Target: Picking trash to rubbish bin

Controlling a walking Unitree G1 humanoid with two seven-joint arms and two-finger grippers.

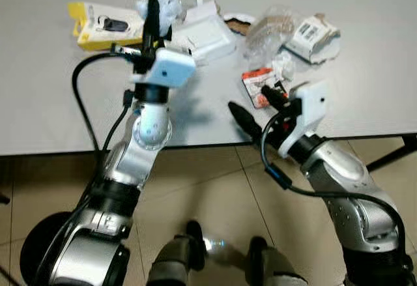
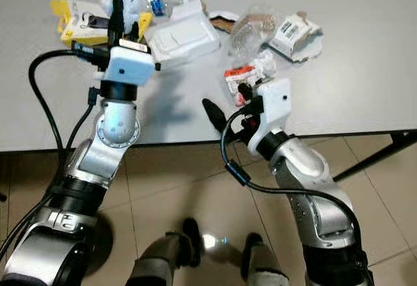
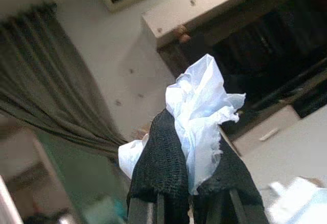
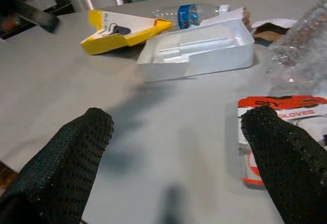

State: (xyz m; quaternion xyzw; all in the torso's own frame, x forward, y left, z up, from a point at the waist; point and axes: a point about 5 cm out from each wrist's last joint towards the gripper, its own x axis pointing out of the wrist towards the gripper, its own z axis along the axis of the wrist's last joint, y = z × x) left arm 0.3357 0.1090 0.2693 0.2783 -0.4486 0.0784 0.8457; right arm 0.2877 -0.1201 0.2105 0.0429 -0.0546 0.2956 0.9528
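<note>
Feet: robot's own feet point(image 1: 221, 260) are standing on the tiled floor point(image 1: 208, 175), just short of the table edge.
Right gripper point(image 4: 179, 132): is hovering low over the grey table point(image 1: 365, 71) near its front edge, fingers point(image 4: 76, 147) spread wide apart, gripping nothing.
Red packet point(image 4: 278, 132): is lying flat on the table just beside one right finger.
Left gripper point(image 3: 191, 155): is reaching up above the far litter, fingers pinched together on a tissue point(image 3: 202, 106).
Tissue: is sitting crumpled between the left fingertips, lifted off the table.
Litter: yellow box point(image 2: 81, 22), white tray point(image 4: 196, 48), bottle point(image 4: 191, 14) and clear bag point(image 1: 270, 28) are lying scattered across the far side.
</note>
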